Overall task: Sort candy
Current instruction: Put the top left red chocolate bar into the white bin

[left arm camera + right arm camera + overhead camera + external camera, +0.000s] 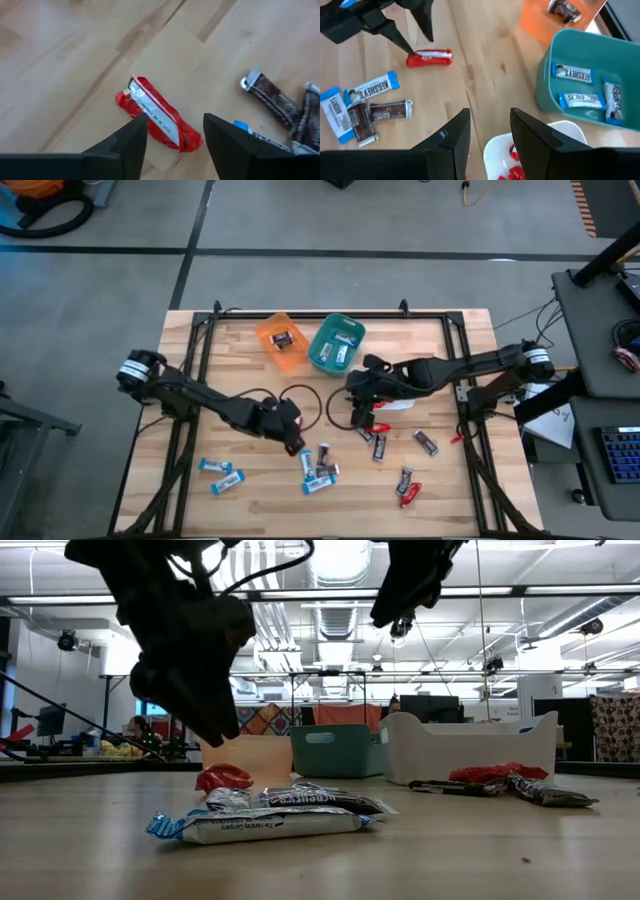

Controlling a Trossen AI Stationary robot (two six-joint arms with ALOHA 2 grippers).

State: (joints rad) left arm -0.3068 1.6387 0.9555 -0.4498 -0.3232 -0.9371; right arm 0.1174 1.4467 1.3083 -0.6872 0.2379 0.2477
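The left gripper (172, 145) hovers with jaws parted and empty over a glossy red candy bar (157, 114) lying flat on the pale wood table (60, 65). The right gripper (490, 132) hangs open above the white bin (495, 145) holding red wrappers, beside the teal bin (547, 87) of blue-and-white bars and the orange bin (535, 22).

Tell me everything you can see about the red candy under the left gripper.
The red candy is a small bar in shiny, crinkled red wrapping with a white printed stripe along it. It lies flat on the wooden table, apart from the other candies. The left gripper stands just above it, fingers open either side, not touching it.
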